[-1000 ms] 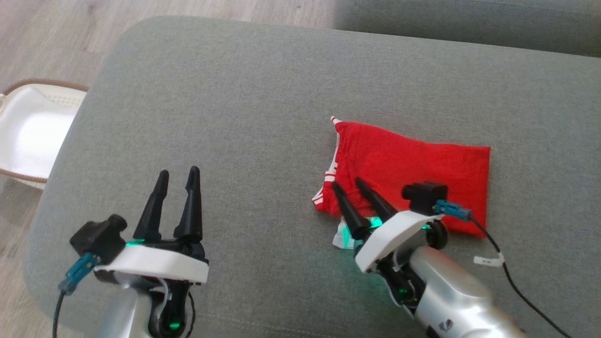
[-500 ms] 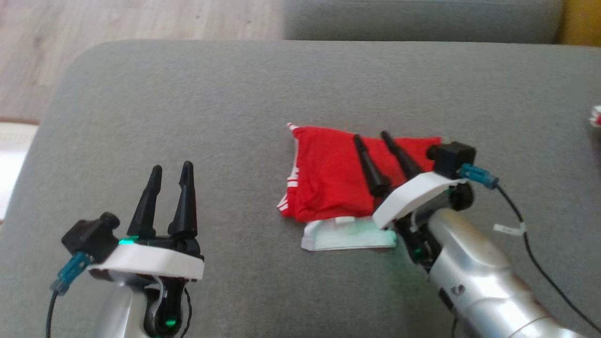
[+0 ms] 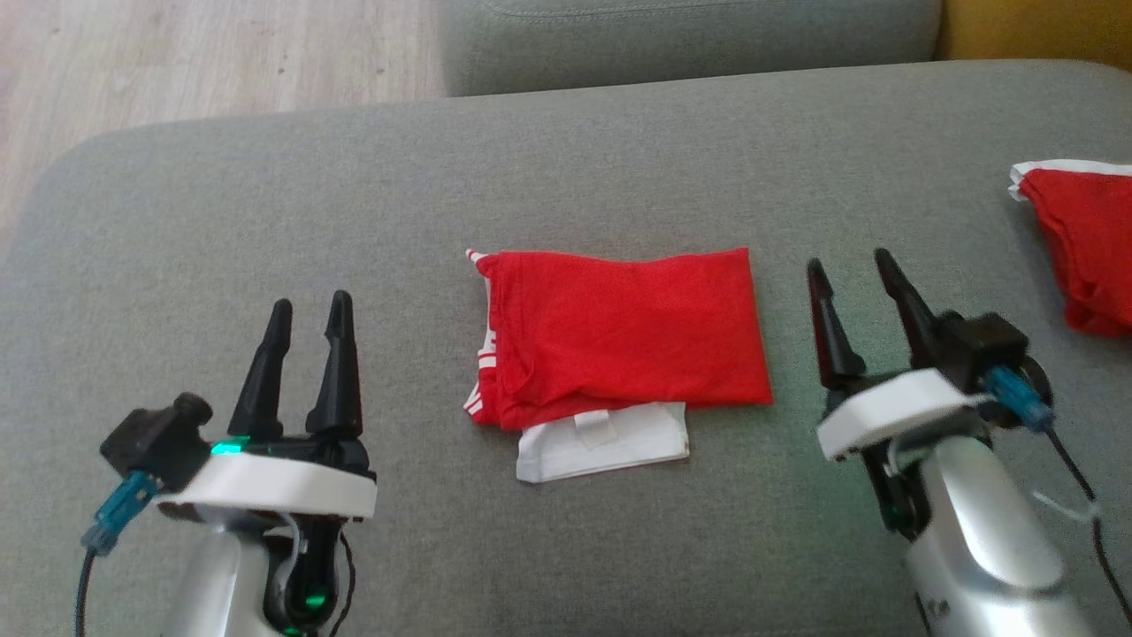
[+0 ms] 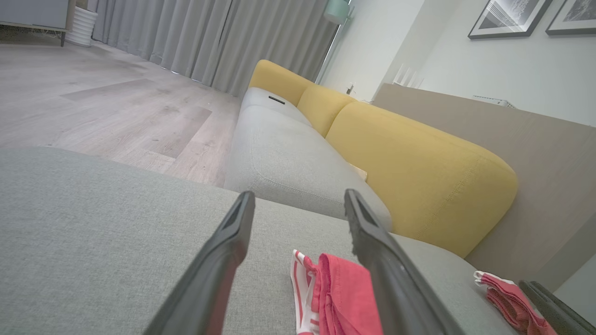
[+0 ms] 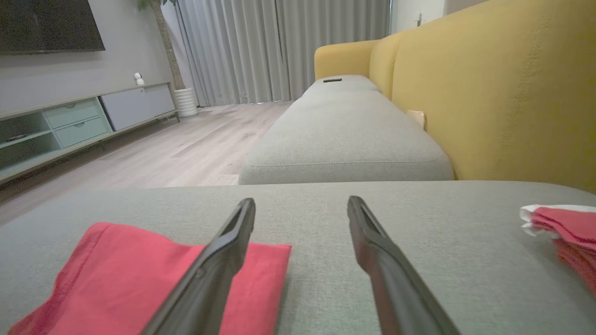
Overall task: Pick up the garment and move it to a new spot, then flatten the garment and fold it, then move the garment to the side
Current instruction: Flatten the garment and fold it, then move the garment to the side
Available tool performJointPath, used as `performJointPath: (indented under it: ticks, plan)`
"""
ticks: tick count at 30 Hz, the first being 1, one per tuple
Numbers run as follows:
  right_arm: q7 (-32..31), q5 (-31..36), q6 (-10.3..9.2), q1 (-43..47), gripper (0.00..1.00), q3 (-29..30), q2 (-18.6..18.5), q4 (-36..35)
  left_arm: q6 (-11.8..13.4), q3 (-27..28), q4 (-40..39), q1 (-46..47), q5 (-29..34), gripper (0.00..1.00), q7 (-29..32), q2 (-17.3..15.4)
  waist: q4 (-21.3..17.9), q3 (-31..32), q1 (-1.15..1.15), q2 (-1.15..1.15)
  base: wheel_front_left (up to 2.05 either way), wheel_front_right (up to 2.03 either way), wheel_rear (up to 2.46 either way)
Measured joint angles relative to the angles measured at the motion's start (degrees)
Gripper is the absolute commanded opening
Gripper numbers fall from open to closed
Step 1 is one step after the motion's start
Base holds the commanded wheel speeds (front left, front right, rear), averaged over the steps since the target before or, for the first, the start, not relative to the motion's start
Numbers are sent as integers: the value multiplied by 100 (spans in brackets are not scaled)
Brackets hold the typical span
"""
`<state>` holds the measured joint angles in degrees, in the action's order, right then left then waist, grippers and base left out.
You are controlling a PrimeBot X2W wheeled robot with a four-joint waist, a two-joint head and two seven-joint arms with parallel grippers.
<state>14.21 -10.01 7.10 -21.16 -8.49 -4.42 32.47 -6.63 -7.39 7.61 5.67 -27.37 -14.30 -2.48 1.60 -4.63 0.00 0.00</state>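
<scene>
The folded red garment (image 3: 619, 336) lies flat on the grey cushion (image 3: 566, 168), with a white band showing at its near edge. The left jaws and right jaws flank it, both released and empty, neither touching it. A second garment (image 3: 1092, 252) lies further right.

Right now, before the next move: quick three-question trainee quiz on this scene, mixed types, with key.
1. True or false: the right gripper is gripping the folded red garment.
2. The folded red garment lies on: A) a wooden table, B) the grey cushion, C) a white tray.
3. What lies near the cushion's right edge in the head view?
Key: 1 false, its jaws are open and it sits beside the garment, apart from it. 2 B. 3 a second red garment.
</scene>
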Motion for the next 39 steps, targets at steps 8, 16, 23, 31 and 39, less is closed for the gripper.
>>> performJointPath:
  ticks: [8, 16, 23, 31, 39]
  plan:
    - [0, 436, 0, 708, 100, 587, 81, -886, 25, 52, 73, -77, 52, 100, 0, -1, -88, 78, 0, 0, 0, 0, 0]
    - [0, 296, 0, 1010, 100, 553, 131, -1112, 42, -13, 135, -217, 51, 100, 0, -1, -69, 75, 0, 0, 0, 0, 0]
    - [-146, 347, 0, 992, 100, 526, 132, -1099, 41, -118, 97, -152, 30, 100, 0, -2, 12, -119, 0, 0, 0, 0, 0]
    - [-555, 336, 0, 766, 100, 410, 133, -634, 38, -283, 104, 91, -1, 100, 0, -1, 198, -397, 0, 0, 0, 0, 0]
    - [-1017, -49, 0, 259, 100, 168, 135, 213, 34, -345, 145, 213, -62, 100, 0, 0, 490, -643, 0, 0, 0, 0, 0]
